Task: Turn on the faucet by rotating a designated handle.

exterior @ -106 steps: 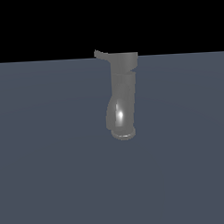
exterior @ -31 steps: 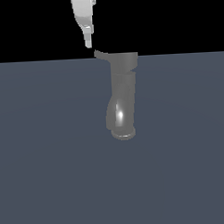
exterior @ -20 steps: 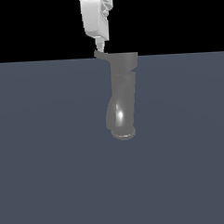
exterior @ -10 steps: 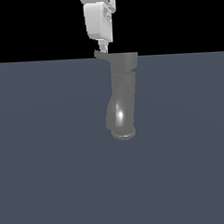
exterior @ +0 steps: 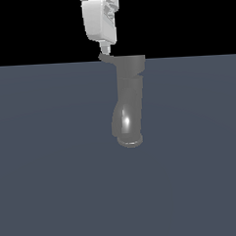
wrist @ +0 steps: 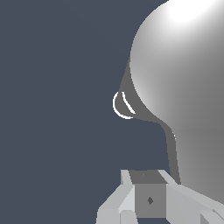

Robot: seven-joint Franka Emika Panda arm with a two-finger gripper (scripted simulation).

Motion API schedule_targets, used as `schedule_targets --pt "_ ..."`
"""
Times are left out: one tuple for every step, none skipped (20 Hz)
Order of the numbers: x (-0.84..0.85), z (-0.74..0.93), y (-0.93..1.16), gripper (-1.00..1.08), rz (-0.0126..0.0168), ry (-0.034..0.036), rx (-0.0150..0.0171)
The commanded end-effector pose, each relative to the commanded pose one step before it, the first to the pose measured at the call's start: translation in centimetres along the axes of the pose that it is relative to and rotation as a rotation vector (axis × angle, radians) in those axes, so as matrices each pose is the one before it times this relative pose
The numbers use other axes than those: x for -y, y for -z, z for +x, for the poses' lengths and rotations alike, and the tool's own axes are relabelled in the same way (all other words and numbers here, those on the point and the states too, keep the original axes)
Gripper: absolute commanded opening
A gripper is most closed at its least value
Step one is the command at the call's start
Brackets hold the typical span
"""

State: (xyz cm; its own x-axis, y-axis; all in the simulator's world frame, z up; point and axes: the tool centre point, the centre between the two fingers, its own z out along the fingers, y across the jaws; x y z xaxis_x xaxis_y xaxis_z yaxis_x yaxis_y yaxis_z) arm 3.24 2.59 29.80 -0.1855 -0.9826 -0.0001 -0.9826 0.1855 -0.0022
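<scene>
Down behind the thin handle [exterior: 105, 58], white tool [exterior: 104, 47]; its spread unclear.

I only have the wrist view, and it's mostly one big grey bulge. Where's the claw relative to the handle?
Observer: In the exterior view the claw hangs down behind the handle, its tip hidden by the stub.
Operator: Which way does the handle point?
Observer: It sticks out of the cap toward the exterior view's left.
Operator: And the rest of the faucet?
Observer: The faucet curves from the cap to a flared rim, lower in that picture.
</scene>
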Motion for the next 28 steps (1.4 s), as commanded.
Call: schedule_targets --pt "-0.934 -0.274 -0.002 -1.00 -0.00234 0.00097 -0.00066" --pt "-0.322 -0.090 0.000 -1.00 0.00000 0.00000 0.00000" --pt "-0.318 -0.048 0.010 -1.00 0.00012 -0.00064 0.00022" --pt "-0.325 -0.091 0.000 -1.00 0.00000 0.00000 0.00000" --pt "-0.327 -0.092 0.000 -1.00 0.00000 0.00000 0.00000" --pt "-0.329 -0.092 0.001 -1.00 0.00000 0.00000 0.00000" --pt "-0.331 -0.093 0.001 -1.00 0.00000 0.00000 0.00000" --pt "-0.332 -0.094 0.001 -1.00 0.00000 0.00000 0.00000" --pt "-0.334 -0.095 0.001 -1.00 0.00000 0.00000 0.00000" --pt "-0.336 -0.096 0.002 -1.00 0.00000 0.00000 0.00000" --pt "0.000 0.000 0.000 -1.00 0.00000 0.00000 0.00000" --pt "0.690 0.153 -0.011 -1.00 0.00678 -0.00225 0.00345" --pt "-0.284 0.134 0.017 -1.00 0.00000 0.00000 0.00000" --pt "-0.269 0.118 -0.020 -1.00 -0.00061 0.00016 -0.00029" --pt "-0.286 0.136 0.018 -1.00 0.00000 0.00000 0.00000" --pt "-0.272 0.119 -0.019 -1.00 -0.00061 0.00016 -0.00028" --pt "-0.288 0.137 0.018 -1.00 0.00000 0.00000 0.00000" --pt "-0.289 0.137 0.018 -1.00 0.00000 0.00000 0.00000" --pt "-0.275 0.120 -0.018 -1.00 -0.00061 0.00017 -0.00028" --pt "-0.291 0.138 0.018 -1.00 0.00000 0.00000 0.00000" --pt "-0.277 0.121 -0.018 -1.00 -0.00061 0.00017 -0.00028" --pt "-0.293 0.139 0.018 -1.00 0.00000 0.00000 0.00000" --pt "-0.279 0.122 -0.017 -1.00 -0.00061 0.00018 -0.00028" --pt "-0.295 0.140 0.018 -1.00 0.00000 0.00000 0.00000" --pt "-0.281 0.123 -0.017 -1.00 -0.00061 0.00019 -0.00027" --pt "-0.297 0.141 0.018 -1.00 0.00000 0.00000 0.00000" --pt "-0.283 0.124 -0.016 -1.00 -0.00060 0.00019 -0.00027" --pt "-0.299 0.142 0.018 -1.00 0.00000 0.00000 0.00000"
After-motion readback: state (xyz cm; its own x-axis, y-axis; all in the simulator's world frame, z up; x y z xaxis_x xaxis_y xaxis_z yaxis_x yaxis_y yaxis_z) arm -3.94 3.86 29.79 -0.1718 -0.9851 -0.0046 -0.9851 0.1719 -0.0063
